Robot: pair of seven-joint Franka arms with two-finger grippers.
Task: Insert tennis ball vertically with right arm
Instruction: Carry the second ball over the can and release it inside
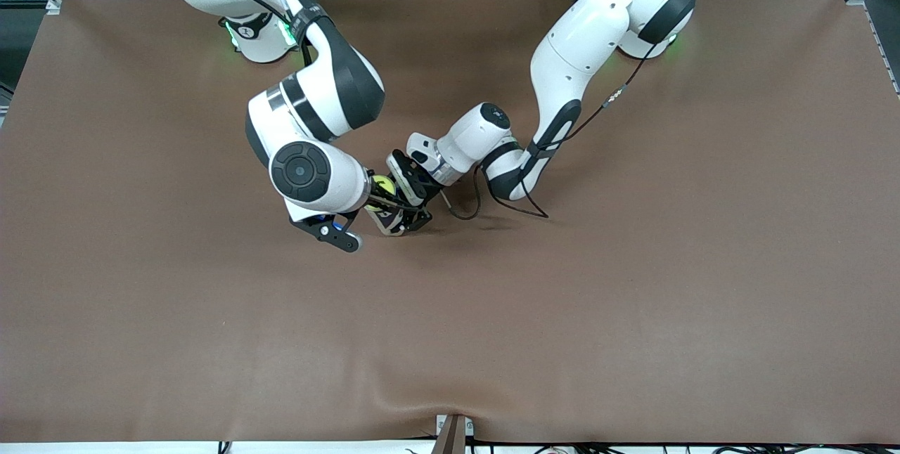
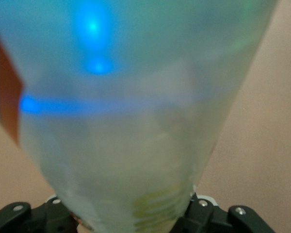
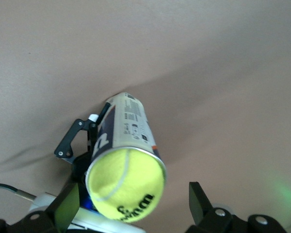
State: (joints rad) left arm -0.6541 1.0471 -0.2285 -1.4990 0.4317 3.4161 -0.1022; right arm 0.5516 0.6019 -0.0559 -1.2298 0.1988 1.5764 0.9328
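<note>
The tennis ball (image 3: pixel 126 183) sits in the open mouth of the ball can (image 3: pixel 128 128), filling the rim, with its yellow felt and dark lettering showing in the right wrist view. The can stands upright on the brown worktop (image 1: pixel 633 299) near the middle, a little toward the right arm's end. In the front view only a small patch of the ball (image 1: pixel 380 183) shows between the two arms, and the can (image 1: pixel 391 222) is mostly covered by them.

The right gripper (image 3: pixel 133 206) is just above the ball, over the can's mouth. Its fingers (image 3: pixel 200 203) are spread wide, one on each side of the ball and clear of it, so the ball is not pinched. In the front view the right gripper (image 1: pixel 373 194) is largely hidden under the arm's own wrist.

The left gripper (image 1: pixel 406 218) reaches in low from the left arm's end and its fingers pinch the can's wall. In the left wrist view the translucent can (image 2: pixel 136 121) fills nearly the whole frame, with the left gripper (image 2: pixel 131 216) closed around its lower part.
</note>
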